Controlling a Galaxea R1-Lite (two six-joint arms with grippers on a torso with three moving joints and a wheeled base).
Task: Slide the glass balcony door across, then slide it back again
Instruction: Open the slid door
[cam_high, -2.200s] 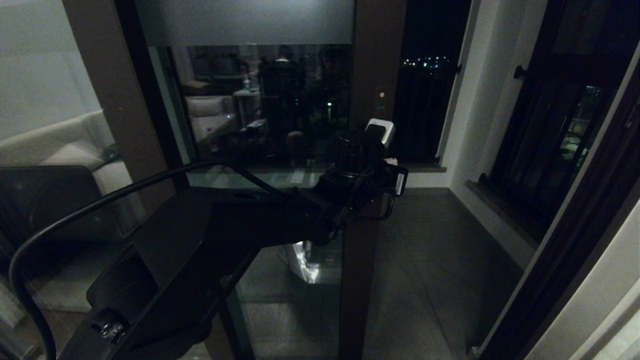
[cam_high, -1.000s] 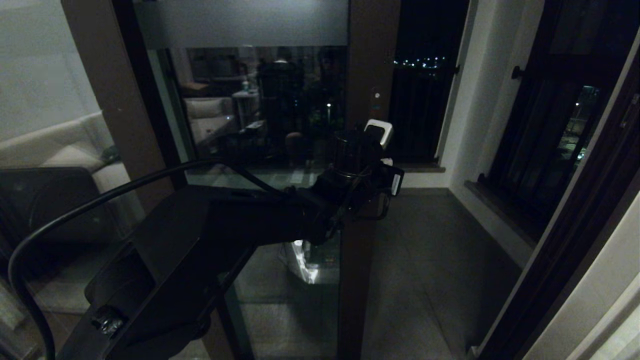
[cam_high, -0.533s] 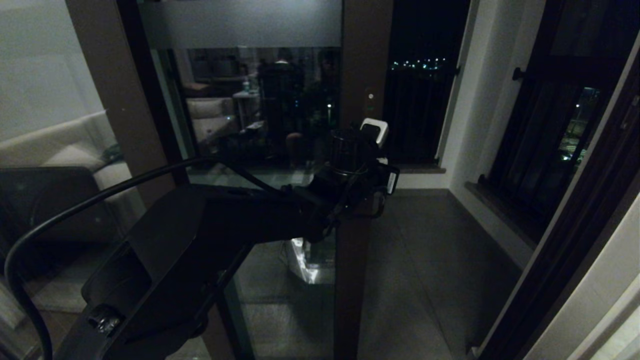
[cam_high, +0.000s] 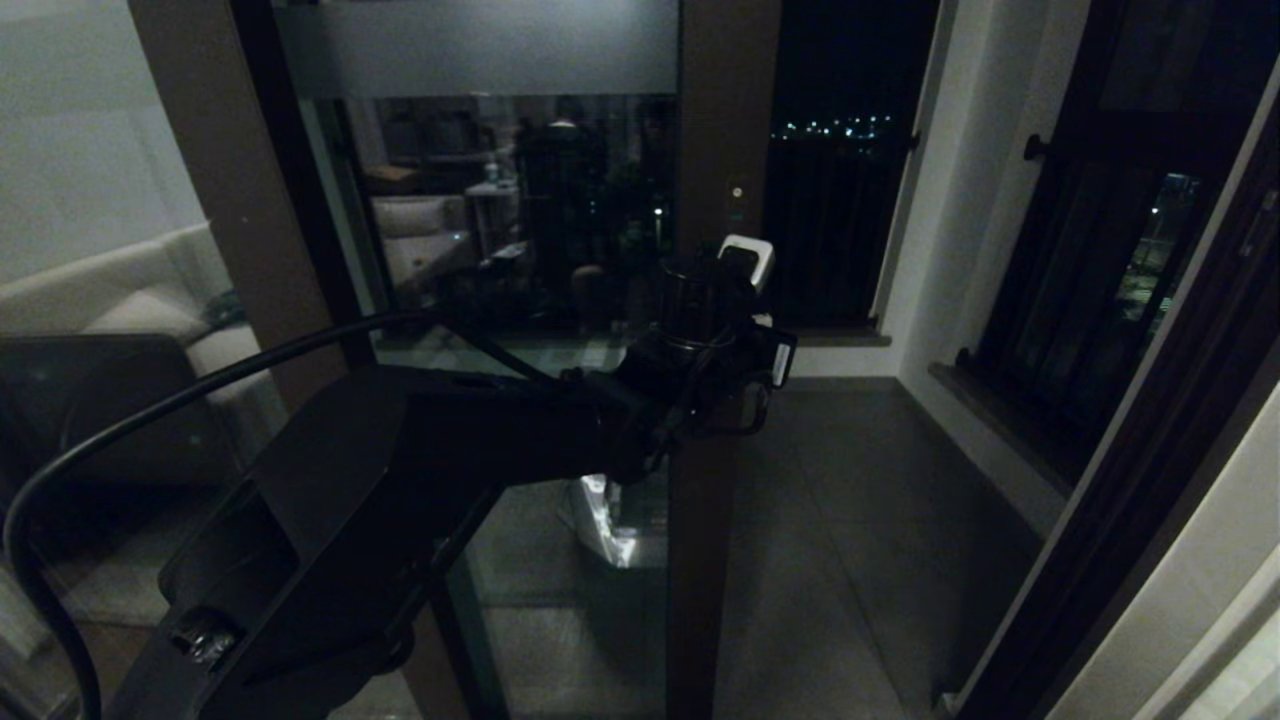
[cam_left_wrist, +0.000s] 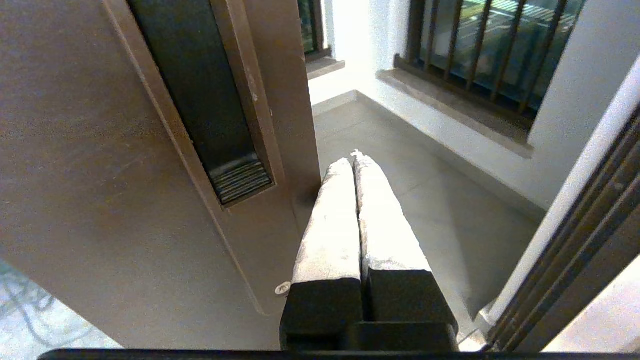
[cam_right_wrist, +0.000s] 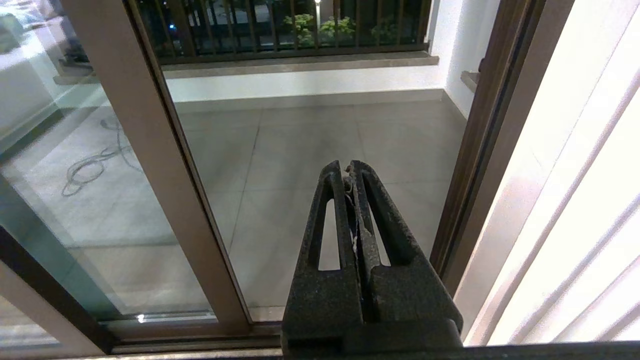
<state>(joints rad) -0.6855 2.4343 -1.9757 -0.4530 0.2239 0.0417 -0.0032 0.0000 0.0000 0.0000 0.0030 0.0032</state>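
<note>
The glass balcony door (cam_high: 700, 600) is a tall pane in a dark brown frame, and its stile stands mid-view. My left arm (cam_high: 480, 440) reaches across to that stile at about mid height. In the left wrist view the stile (cam_left_wrist: 100, 175) shows its recessed handle slot (cam_left_wrist: 200, 100) and a small silver screw (cam_left_wrist: 283, 288). My left gripper (cam_left_wrist: 352, 159) is shut, empty, and lies against the stile's open edge just past the slot. My right gripper (cam_right_wrist: 348, 165) is shut and empty, low down facing the doorway; it is out of the head view.
A fixed glass panel with a plain brown stile (cam_high: 230, 200) stands to the left. The open doorway shows the tiled balcony floor (cam_high: 860, 520). The dark door jamb (cam_high: 1150, 480) runs down the right, with a barred window (cam_high: 1100, 250) beyond it.
The door stile and my left wrist have shifted a little to the left together, widening the open gap. The left gripper has stayed shut.
</note>
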